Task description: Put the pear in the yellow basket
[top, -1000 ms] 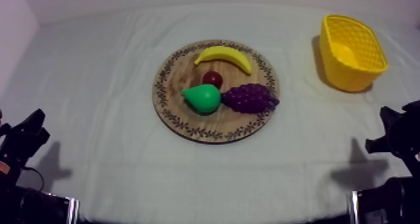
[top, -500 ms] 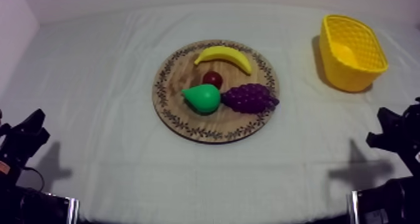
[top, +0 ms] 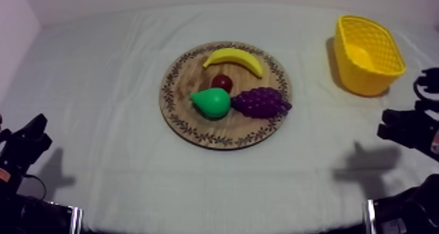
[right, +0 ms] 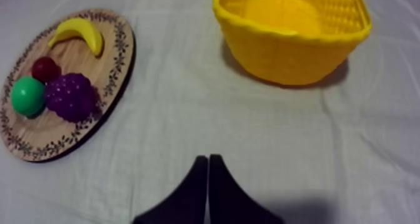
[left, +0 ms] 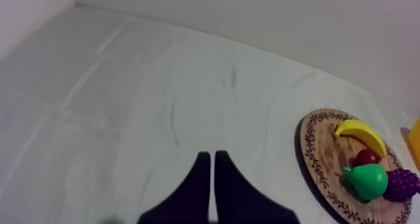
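Observation:
A green pear [top: 211,102] lies on the round wooden board [top: 181,80] at mid-table, just in front of a small red fruit [top: 222,82] and left of purple grapes [top: 260,102]. A banana [top: 233,59] rests at the board's far side. The yellow basket [top: 367,53] stands empty at the far right. My right gripper [top: 387,123] hovers above the cloth below the basket, shut, its fingers [right: 208,176] a narrow wedge. The pear [right: 27,96] and basket [right: 290,32] lie ahead of it. My left gripper [top: 34,129] sits low at the left, shut [left: 209,174], far from the pear [left: 367,181].
Grey-white cloth [top: 98,86] covers the table, with open room between the board and the basket and wide open room left of the board. The board [right: 94,114] sits left of the basket in the right wrist view.
My right arm has moved level toward the basket side. The left arm and all the fruit have stayed put.

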Action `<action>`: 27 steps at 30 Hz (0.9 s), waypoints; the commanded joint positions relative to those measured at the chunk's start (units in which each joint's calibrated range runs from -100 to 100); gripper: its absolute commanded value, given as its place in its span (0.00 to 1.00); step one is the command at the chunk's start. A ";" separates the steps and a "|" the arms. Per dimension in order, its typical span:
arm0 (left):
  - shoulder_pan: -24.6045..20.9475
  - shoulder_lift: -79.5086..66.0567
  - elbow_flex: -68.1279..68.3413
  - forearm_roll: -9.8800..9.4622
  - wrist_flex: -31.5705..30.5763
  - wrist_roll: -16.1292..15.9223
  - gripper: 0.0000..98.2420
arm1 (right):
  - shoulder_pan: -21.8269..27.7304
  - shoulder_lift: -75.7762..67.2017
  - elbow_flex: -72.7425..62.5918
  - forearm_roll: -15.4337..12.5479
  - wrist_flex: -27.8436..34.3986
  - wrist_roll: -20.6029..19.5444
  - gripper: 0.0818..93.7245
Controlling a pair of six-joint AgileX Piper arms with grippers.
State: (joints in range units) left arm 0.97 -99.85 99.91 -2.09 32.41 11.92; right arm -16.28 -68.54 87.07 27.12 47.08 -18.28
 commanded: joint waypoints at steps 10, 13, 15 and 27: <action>0.01 0.02 -0.02 0.01 0.01 0.01 0.00 | -8.09 24.64 -17.79 -0.20 5.29 8.88 0.00; 0.01 0.02 -0.02 0.01 0.01 -0.01 0.00 | -9.12 29.29 -27.52 -3.23 8.78 13.10 0.00; 0.01 0.02 -0.02 0.01 0.01 0.00 0.00 | -9.47 32.60 -35.44 -6.11 11.85 17.02 0.00; 0.01 0.02 -0.02 0.01 0.01 0.00 0.00 | -11.73 51.55 -74.03 -19.88 28.64 36.47 0.00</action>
State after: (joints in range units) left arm 0.97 -99.85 99.91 -2.09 32.41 11.92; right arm -27.80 -20.64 25.42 8.63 73.86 9.46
